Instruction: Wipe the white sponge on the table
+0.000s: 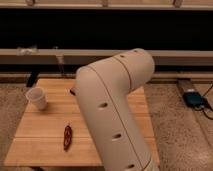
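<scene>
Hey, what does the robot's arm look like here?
The arm is a thick, smooth cream-white shell: two rounded tube-like links meeting at a bulbous elbow, with small dark oval holes along them and a thin seam at the joint. No cables or markings show. The hand is not in view.

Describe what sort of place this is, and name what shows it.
Probably an indoor lab or workspace: a wooden table on a speckled hard floor, a cabled device on that floor, and a big white robot arm. Its gripper is hidden behind the arm.
</scene>
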{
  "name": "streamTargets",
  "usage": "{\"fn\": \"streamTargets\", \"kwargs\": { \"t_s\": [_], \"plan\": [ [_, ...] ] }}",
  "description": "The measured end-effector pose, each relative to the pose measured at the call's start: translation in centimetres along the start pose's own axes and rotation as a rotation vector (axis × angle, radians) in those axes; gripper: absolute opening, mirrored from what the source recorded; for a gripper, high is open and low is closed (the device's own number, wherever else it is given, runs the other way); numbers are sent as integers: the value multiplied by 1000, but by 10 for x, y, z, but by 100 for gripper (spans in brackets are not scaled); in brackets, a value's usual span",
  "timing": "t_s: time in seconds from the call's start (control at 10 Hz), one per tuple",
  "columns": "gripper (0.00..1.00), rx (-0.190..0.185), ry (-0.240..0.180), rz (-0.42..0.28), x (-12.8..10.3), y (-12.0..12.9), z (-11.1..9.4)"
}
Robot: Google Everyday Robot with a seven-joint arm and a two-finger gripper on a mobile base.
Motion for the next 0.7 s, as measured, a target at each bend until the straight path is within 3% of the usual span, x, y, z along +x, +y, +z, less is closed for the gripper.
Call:
{"fn": "streamTargets", "kwargs": {
  "t_s": [0.7],
  "plan": [
    [2,48,50,19,28,-15,12]
  ]
}}
